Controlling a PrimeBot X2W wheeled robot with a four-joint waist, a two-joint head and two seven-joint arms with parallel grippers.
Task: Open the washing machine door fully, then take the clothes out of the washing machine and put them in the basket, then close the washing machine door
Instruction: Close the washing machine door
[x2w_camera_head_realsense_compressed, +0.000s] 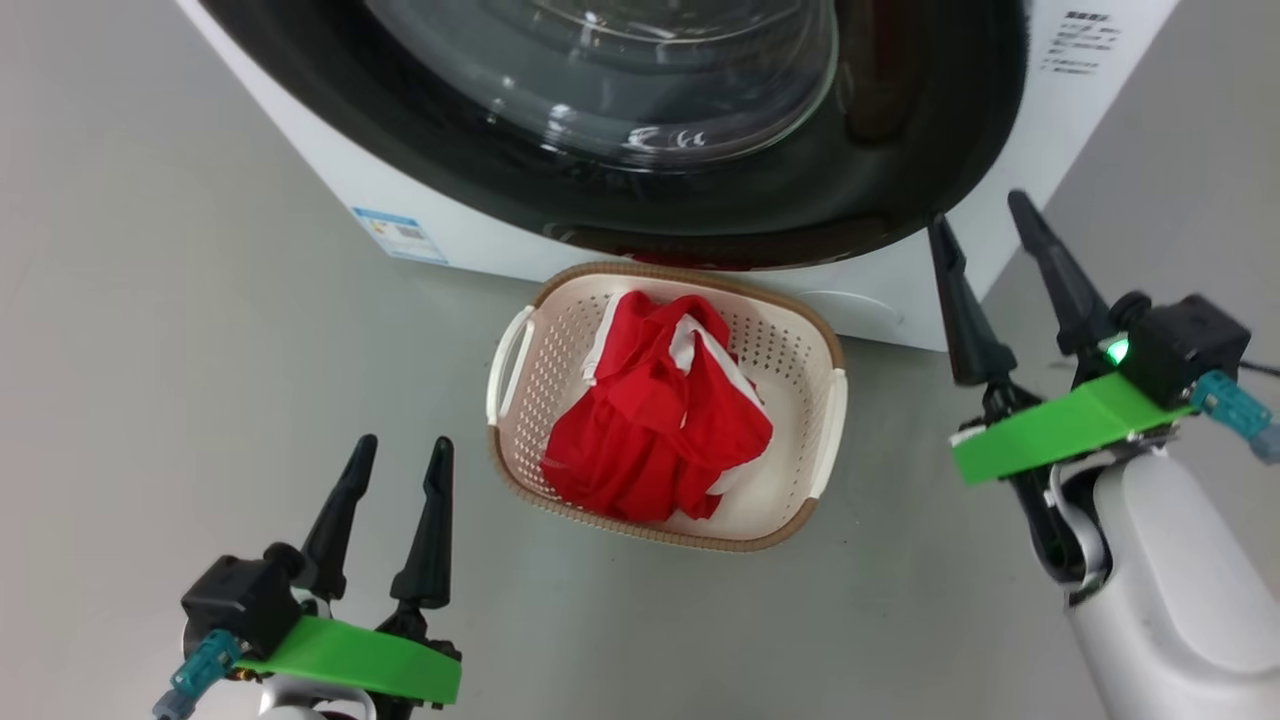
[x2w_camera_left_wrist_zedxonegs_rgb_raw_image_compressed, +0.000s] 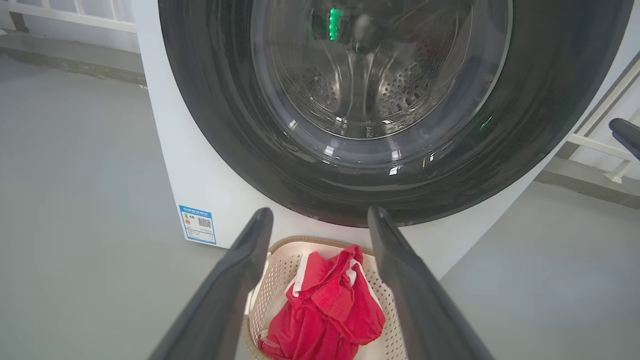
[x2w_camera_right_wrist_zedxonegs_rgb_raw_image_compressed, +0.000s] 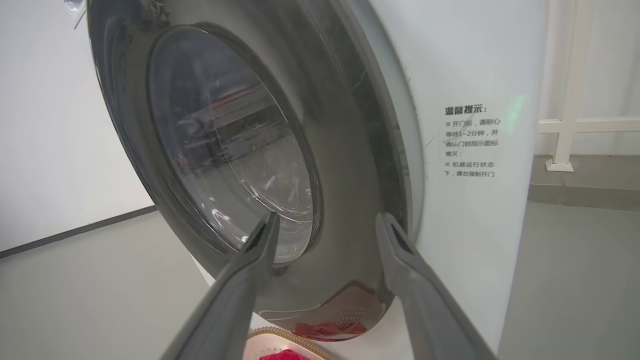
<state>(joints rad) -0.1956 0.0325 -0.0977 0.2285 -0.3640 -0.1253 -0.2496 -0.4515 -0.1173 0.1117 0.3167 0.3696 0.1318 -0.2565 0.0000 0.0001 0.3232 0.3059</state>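
The washing machine door (x2w_camera_head_realsense_compressed: 700, 190) with its black rim and glass bowl lies shut against the white washing machine (x2w_camera_head_realsense_compressed: 480, 230); it also appears in the left wrist view (x2w_camera_left_wrist_zedxonegs_rgb_raw_image_compressed: 380, 150) and the right wrist view (x2w_camera_right_wrist_zedxonegs_rgb_raw_image_compressed: 300, 165). The red clothes (x2w_camera_head_realsense_compressed: 660, 410) with white trim lie in the cream basket (x2w_camera_head_realsense_compressed: 790, 340) on the floor before the machine. My right gripper (x2w_camera_head_realsense_compressed: 985, 205) stands open near the door's right edge, nothing between its fingers. My left gripper (x2w_camera_head_realsense_compressed: 400, 445) is open at the lower left, apart from the basket. The basket (x2w_camera_left_wrist_zedxonegs_rgb_raw_image_compressed: 280, 270) and clothes (x2w_camera_left_wrist_zedxonegs_rgb_raw_image_compressed: 325, 310) lie between the left fingers' view.
Grey floor (x2w_camera_head_realsense_compressed: 150, 350) spreads around the machine and basket. A blue label sticker (x2w_camera_head_realsense_compressed: 400, 235) sits on the machine's front at the left. Printed text (x2w_camera_right_wrist_zedxonegs_rgb_raw_image_compressed: 470, 142) marks the machine's right front. A white railing (x2w_camera_right_wrist_zedxonegs_rgb_raw_image_compressed: 570, 125) stands behind at the right.
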